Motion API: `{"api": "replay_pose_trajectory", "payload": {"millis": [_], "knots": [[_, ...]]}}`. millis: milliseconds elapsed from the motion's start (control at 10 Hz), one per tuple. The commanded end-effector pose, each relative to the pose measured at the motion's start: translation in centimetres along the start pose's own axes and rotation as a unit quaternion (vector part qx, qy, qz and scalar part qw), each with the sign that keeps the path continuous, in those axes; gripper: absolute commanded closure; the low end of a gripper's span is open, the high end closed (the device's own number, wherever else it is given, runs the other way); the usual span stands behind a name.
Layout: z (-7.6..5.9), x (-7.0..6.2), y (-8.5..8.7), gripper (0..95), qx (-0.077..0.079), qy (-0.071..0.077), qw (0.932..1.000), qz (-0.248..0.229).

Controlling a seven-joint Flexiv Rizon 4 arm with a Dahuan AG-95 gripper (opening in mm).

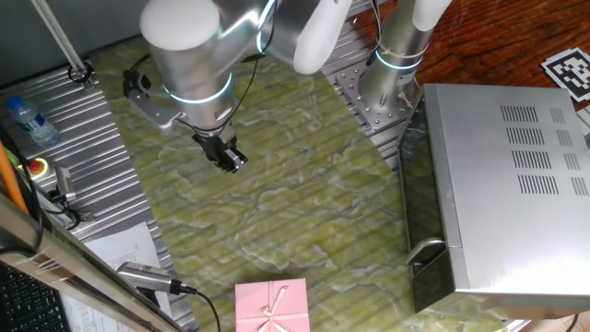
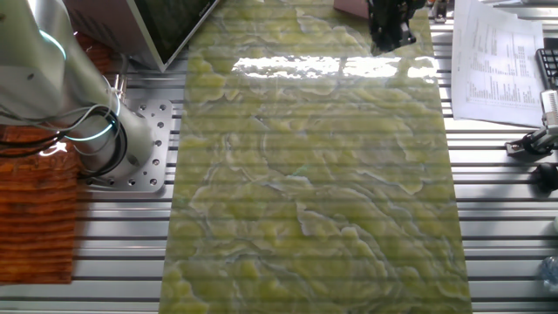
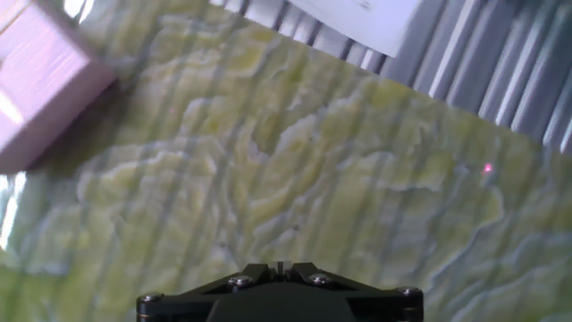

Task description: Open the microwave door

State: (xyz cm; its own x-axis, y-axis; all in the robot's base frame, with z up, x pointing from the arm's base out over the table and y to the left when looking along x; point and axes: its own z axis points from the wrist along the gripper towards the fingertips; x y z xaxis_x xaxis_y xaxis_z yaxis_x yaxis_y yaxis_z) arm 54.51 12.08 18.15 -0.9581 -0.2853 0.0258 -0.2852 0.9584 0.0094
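Observation:
The microwave point(image 1: 502, 198) is a large silver-grey box with vent slits on top, at the right of one fixed view. The microwave door point(image 1: 419, 198) is its dark glass front panel and stands closed, with a curved silver handle point(image 1: 426, 249) near its lower end. In the other fixed view the door's dark glass point(image 2: 170, 26) shows at the top left. My gripper point(image 1: 227, 157) hangs above the green mat well to the left of the door, empty, with its jaws together. It also shows in the other fixed view point(image 2: 391, 30) and in the hand view point(image 3: 280, 266).
A small pink gift box point(image 1: 270, 307) lies on the mat's near edge and shows in the hand view point(image 3: 40, 80). The arm's base point(image 1: 392, 74) stands beside the microwave. Papers point(image 2: 497, 61), a bottle point(image 1: 28, 120) and a red button point(image 1: 38, 167) lie on the slatted table.

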Motion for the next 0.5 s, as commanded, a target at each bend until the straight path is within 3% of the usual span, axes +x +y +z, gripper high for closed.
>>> {"api": "replay_pose_trajectory", "payload": {"millis": [100,200,400,500], "knots": [[0.4,-0.22,0.79,95.0,-0.012,-0.003,0.9987,0.05],[0.41,-0.24,0.83,95.0,-0.007,0.008,0.9986,0.052],[0.49,-0.31,0.97,95.0,-0.015,0.021,0.9988,0.042],[0.65,-0.39,1.4,95.0,-0.022,0.047,0.9976,0.045]]}}
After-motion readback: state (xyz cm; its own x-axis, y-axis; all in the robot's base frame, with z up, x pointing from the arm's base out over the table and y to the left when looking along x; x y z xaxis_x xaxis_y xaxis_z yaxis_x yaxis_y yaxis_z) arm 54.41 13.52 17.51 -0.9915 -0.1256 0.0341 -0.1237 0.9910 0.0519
